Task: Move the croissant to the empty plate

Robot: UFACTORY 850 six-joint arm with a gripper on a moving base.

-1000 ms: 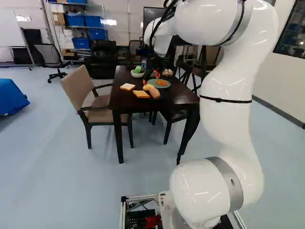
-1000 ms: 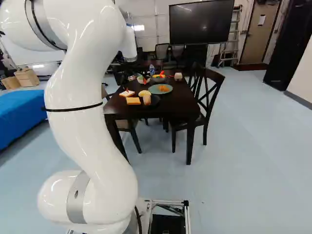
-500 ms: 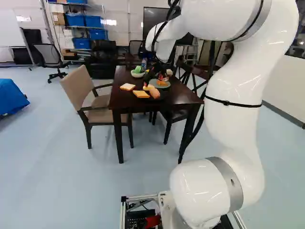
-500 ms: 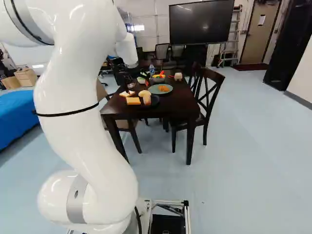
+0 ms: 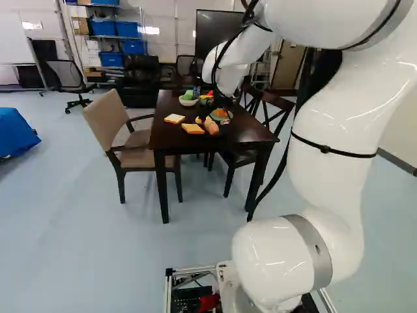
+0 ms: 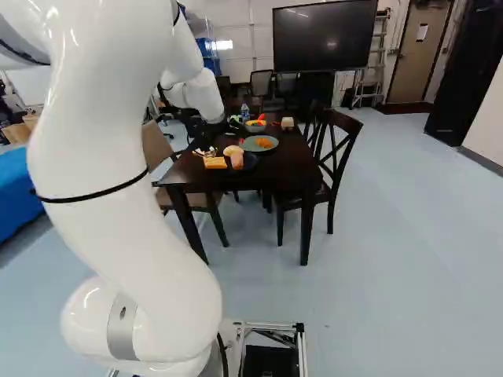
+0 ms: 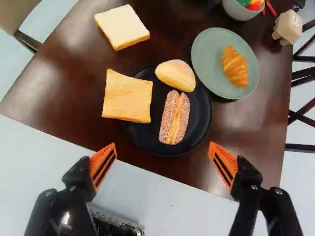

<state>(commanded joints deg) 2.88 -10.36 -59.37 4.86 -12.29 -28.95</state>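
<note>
While gripper (image 6: 206,148) hangs over dark wooden table (image 7: 59,83), its two orange-padded fingers stand spread wide apart. Croissant (image 7: 235,66) lies on green plate (image 7: 209,46). Just beside, black plate (image 7: 199,132) carries sugar-dusted bun (image 7: 174,118) and smooth roll (image 7: 175,75); square toast slice (image 7: 127,97) overlaps its rim. Paler bread slice (image 7: 122,25) lies on table, apart from both plates. Bowl (image 7: 236,10) sits near green plate.

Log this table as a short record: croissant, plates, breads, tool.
croissant: on the green plate
black plate: holds a long sugared roll and a plain bun
near toast: overlaps black plate's edge
far toast: on the table, apart from both plates
tool: open, nothing gripped
empty plate: none seen
task: croissant not yet gripped
</note>
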